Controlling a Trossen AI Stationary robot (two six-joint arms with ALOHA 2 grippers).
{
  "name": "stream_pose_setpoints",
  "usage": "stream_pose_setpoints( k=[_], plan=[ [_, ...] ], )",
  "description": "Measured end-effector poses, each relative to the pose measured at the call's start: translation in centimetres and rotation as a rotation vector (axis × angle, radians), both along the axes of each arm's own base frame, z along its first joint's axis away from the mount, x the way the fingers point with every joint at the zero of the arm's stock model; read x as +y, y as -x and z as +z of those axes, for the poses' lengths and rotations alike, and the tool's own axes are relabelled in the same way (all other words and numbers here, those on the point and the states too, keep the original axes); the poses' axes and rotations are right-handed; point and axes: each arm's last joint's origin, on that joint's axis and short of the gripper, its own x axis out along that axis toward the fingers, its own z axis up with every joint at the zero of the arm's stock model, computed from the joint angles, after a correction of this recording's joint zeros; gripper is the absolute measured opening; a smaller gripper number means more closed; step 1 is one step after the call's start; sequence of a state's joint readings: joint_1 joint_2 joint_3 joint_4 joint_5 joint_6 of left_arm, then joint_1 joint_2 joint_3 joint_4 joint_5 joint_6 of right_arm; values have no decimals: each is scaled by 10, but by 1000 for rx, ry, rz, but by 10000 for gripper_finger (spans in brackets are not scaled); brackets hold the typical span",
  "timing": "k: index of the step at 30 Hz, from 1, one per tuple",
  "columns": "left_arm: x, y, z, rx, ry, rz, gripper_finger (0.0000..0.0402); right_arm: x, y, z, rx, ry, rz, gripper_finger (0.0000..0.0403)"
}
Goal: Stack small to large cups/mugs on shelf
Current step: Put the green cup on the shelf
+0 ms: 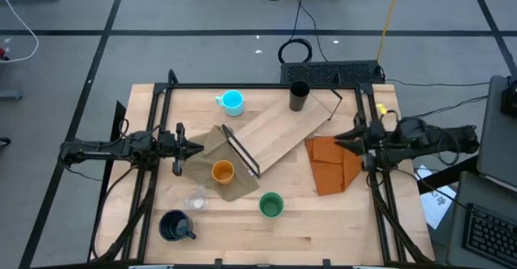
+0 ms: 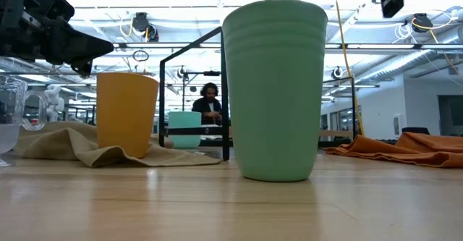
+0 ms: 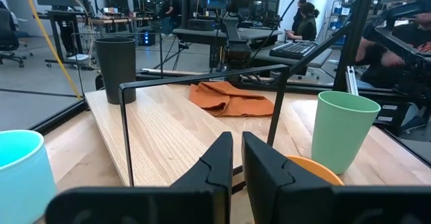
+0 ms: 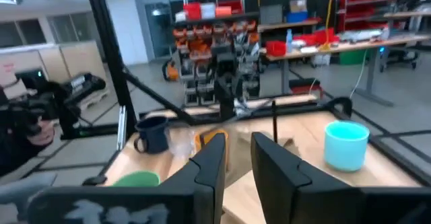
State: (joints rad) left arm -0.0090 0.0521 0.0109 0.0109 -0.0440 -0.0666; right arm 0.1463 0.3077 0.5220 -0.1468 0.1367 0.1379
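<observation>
The plywood shelf lies slanted across mid-table, its black frame end over the olive cloth. The black tumbler stands at the shelf's far corner, and the cyan mug on the table at the far left. The orange cup sits on the olive cloth. The green cup, clear cup and navy mug stand near the front edge. My left gripper hovers left of the shelf frame, its fingers all but together. My right gripper hovers at the shelf's right end, slightly open.
An olive-tan cloth lies under the frame end and the orange cup. A folded orange cloth lies on the table right of the shelf. A black frame runs along the table's edges. A person sits beyond the table.
</observation>
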Motion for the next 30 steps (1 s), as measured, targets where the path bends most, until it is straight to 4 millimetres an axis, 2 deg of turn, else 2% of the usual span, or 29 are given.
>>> stream_pose_setpoints(
  k=[6, 12, 18, 30],
  plan=[
    [0, 0, 0, 0, 3, 5, 35, 8, -22, -6, 20, -2, 45, 64],
    [0, 0, 0, 0, 3, 7, 35, 26, -49, -9, 18, 23, 202, 64],
    [0, 0, 0, 0, 2, 7, 35, 42, -72, -21, 54, 34, 274, 64],
    [0, 0, 0, 0, -9, 8, 35, 61, -103, -36, 32, 20, 317, 64]
  ],
)
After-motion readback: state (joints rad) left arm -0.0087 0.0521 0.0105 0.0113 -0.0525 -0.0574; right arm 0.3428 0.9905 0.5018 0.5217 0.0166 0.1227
